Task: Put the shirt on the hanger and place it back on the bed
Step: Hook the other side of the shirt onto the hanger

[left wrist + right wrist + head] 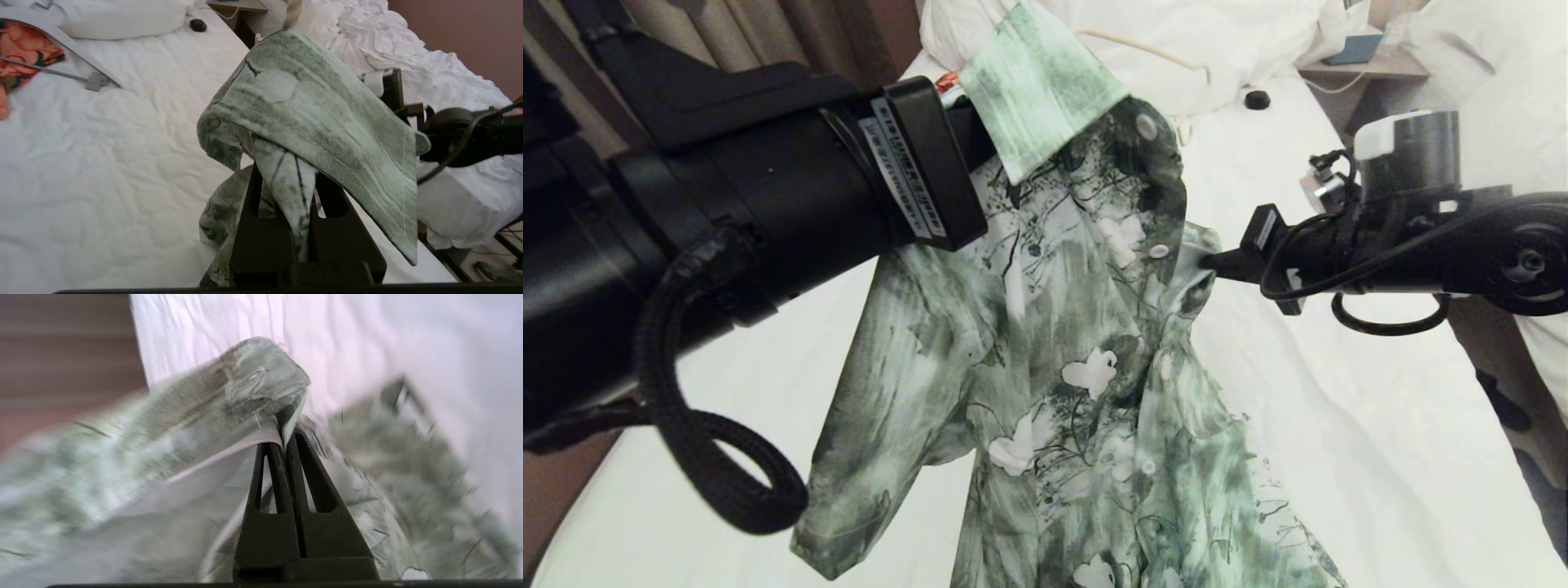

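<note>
Both grippers, left [286,192] and right [286,443], pinch the limp shirt [1062,343] above the bed [1339,425]. It sags; hold near the collar.

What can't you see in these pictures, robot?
- Left gripper: in the head view its arm and the shirt cover it; only the left wrist view shows it shut on cloth.
- Hanger: part of a white one shows on the bed; the left wrist view's edge cuts off the rest.
- Shirt's bottom: cut off by the head view's lower edge.
- Right wrist view: cloth around the right gripper is blurred, so the pattern is unclear.
</note>
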You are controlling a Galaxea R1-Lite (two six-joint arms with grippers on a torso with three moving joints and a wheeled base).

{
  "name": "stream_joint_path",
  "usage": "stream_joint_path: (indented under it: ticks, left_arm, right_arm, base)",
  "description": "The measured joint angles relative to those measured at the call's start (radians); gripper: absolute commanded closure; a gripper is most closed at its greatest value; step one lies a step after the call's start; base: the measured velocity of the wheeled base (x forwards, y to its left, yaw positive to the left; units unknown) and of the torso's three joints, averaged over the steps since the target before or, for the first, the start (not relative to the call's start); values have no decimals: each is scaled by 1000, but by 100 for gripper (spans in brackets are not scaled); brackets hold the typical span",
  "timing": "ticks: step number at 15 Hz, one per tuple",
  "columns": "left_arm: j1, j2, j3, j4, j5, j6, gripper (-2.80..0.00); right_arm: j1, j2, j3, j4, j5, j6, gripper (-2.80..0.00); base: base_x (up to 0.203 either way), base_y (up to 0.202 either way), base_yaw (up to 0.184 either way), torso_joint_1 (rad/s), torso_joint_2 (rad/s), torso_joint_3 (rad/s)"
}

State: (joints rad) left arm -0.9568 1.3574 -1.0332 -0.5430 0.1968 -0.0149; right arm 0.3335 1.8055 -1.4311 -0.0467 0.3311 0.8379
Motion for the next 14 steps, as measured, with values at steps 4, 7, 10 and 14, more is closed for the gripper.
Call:
stream_joint_path:
  ticks: [4, 7, 10, 14]
  left_arm:
    - [-67, -1, -1, 1, 18, -9, 0]
    - [-100, -8, -18, 2, 36, -56, 0]
    - [-110, -24, -34, 25, 37, -76, 0]
    - [-128, -35, -44, 30, 31, -111, 0]
  right_arm:
    - [-24, -34, -35, 3, -36, 15, 0]
    - [-29, -54, -70, 7, -40, 49, 0]
    - [-30, -53, -87, 7, -40, 57, 0]
    - [-29, -34, -92, -7, -30, 55, 0]
  base:
    - [0, 0, 0, 0, 0, 0]
    - [0, 0, 0, 0, 0, 0]
    - [0, 0, 0, 0, 0, 0]
    - [0, 0, 0, 0, 0, 0]
